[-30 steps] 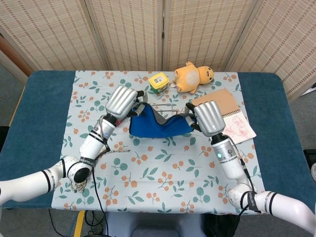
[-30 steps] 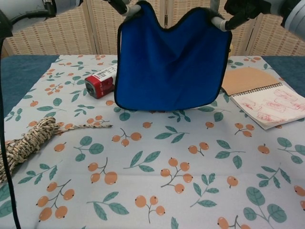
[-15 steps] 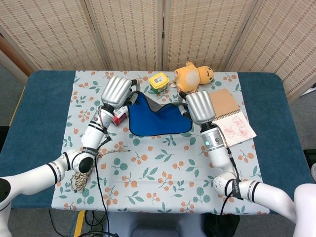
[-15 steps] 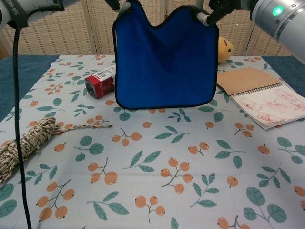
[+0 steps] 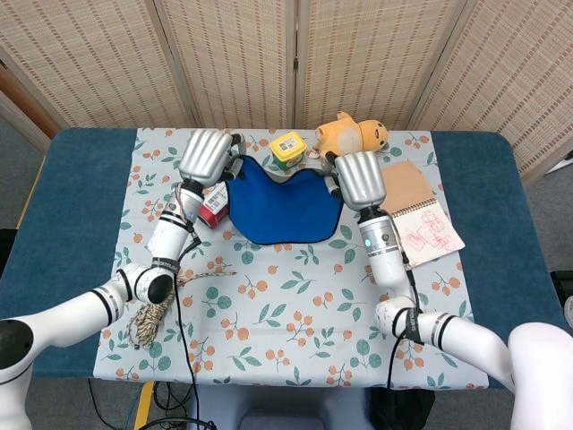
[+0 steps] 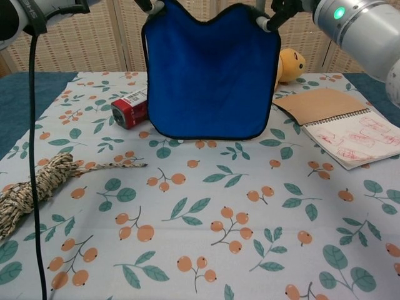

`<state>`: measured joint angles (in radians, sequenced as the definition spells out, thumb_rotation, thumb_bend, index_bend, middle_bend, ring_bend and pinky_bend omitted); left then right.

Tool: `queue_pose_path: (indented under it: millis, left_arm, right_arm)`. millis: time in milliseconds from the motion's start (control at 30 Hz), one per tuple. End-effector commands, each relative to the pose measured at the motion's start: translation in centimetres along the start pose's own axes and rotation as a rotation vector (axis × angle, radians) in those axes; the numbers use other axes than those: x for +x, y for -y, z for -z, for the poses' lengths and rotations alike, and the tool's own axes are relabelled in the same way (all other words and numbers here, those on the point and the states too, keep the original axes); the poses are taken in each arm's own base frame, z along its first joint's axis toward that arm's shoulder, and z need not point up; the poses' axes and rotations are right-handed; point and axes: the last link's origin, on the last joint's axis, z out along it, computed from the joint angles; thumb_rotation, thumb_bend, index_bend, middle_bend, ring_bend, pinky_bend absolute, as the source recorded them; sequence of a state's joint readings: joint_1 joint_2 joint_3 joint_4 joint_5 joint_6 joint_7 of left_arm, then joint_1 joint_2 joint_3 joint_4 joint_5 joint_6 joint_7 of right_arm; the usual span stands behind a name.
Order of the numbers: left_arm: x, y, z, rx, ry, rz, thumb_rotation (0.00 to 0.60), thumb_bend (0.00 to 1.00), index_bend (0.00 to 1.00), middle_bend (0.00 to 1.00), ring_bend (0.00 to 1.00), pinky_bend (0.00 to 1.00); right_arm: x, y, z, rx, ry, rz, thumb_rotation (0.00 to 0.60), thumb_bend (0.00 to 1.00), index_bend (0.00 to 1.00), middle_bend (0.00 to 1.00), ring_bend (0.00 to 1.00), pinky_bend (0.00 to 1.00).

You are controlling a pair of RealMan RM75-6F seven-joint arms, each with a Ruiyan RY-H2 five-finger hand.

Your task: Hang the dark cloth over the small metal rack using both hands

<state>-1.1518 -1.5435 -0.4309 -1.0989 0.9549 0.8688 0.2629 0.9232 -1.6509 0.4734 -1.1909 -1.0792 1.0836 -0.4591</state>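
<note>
The dark blue cloth (image 5: 285,208) hangs spread out between my two hands, well above the tablecloth; in the chest view the cloth (image 6: 209,72) is a flat sheet whose lower hem hovers just over the table. My left hand (image 5: 206,154) pinches its upper left corner, and my right hand (image 5: 360,177) pinches the upper right corner. The fingertips and more of the left hand (image 6: 153,5) and right hand (image 6: 274,14) show at the chest view's top edge. The small metal rack is hidden behind the cloth in both views.
A red can (image 6: 130,106) lies left of the cloth. A coiled rope (image 6: 37,184) lies at the front left. A yellow plush toy (image 5: 351,136) and a yellow-lidded jar (image 5: 287,148) stand at the back. An open notebook (image 5: 416,210) lies on the right.
Both hands have carried the cloth away from me toward the back of the table, keeping it spread. It now hangs closer to the jar and the plush toy.
</note>
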Motion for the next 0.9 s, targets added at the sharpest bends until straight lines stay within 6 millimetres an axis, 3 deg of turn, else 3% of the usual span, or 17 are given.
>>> queue_pose_path:
  millis: [33,500,900]
  left_arm:
    - [-0.2,-0.1,0.0,0.002,0.007,0.001,0.6,0.44,0.56,1.0,0.96,1.0]
    - [-1.0,-0.2,-0.9,0.034,0.035,-0.049,0.6,0.44,0.56,1.0,0.94,1.0]
    - [-0.9,0.9,-1.8,0.113,0.03,-0.082,0.6,0.44,0.54,1.0,0.92,1.0]
  right_arm:
    - [-0.6,-0.1,-0.6,-0.012,0.016,0.008,0.6,0.44,0.67,0.97,0.92,0.99]
    - [-2.2,-0.2,-1.9,-0.053,0.054,0.036,0.6,0.41,0.67,0.96,0.92,0.99]
    - [-2.4,0.9,-3.0,-0.071,0.072,0.054,0.6,0.38,0.58,0.96,0.92,0.99]
